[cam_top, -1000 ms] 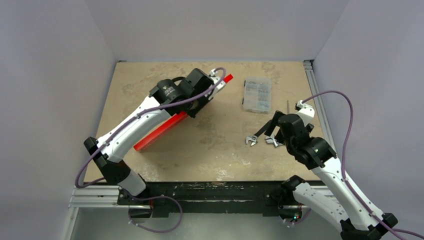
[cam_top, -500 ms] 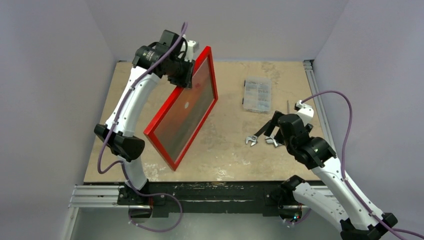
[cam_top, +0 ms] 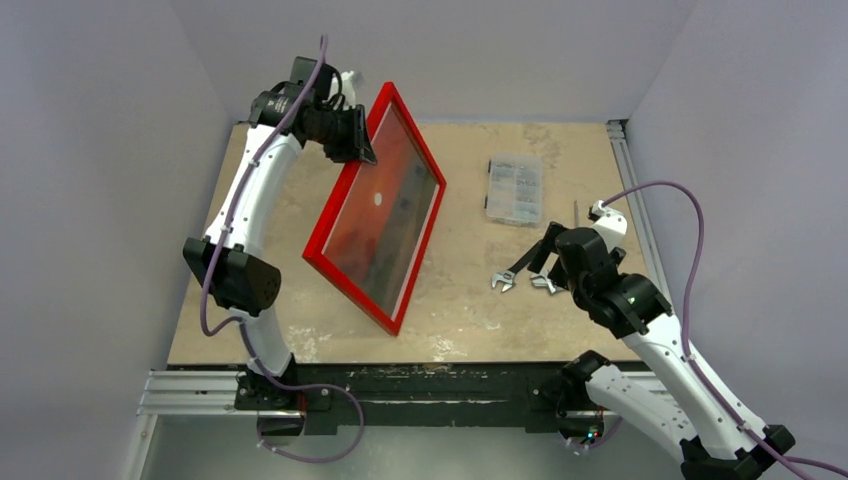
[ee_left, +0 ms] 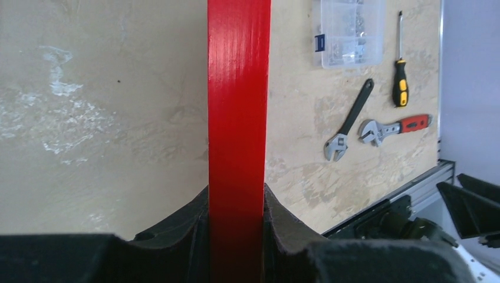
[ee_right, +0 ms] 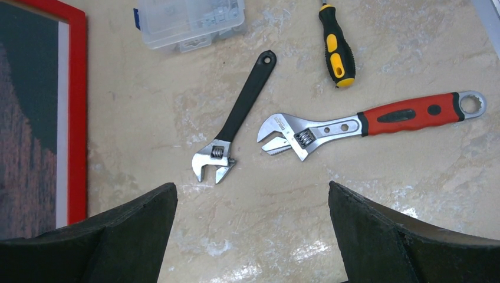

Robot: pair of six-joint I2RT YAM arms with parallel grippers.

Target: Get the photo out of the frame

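Left tool [ee_left: 236, 203] clamps the frame [ee_left: 239, 88]; right tool [ee_right: 250, 194], spread wide, hangs seemingly clear above two wrenches [ee_right: 306, 132]

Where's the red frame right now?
In the top view, the frame tilts above the table's left side, its upper edge clamped in the left gripper, left of the clear parts box.

The left wrist view shows only the frame [ee_left: 238, 118] edge-on, cut off at the top, hiding its face. The right wrist view crops the photo [ee_right: 26, 130] at the left and the parts box [ee_right: 188, 20] at the top, its contents too small to tell.
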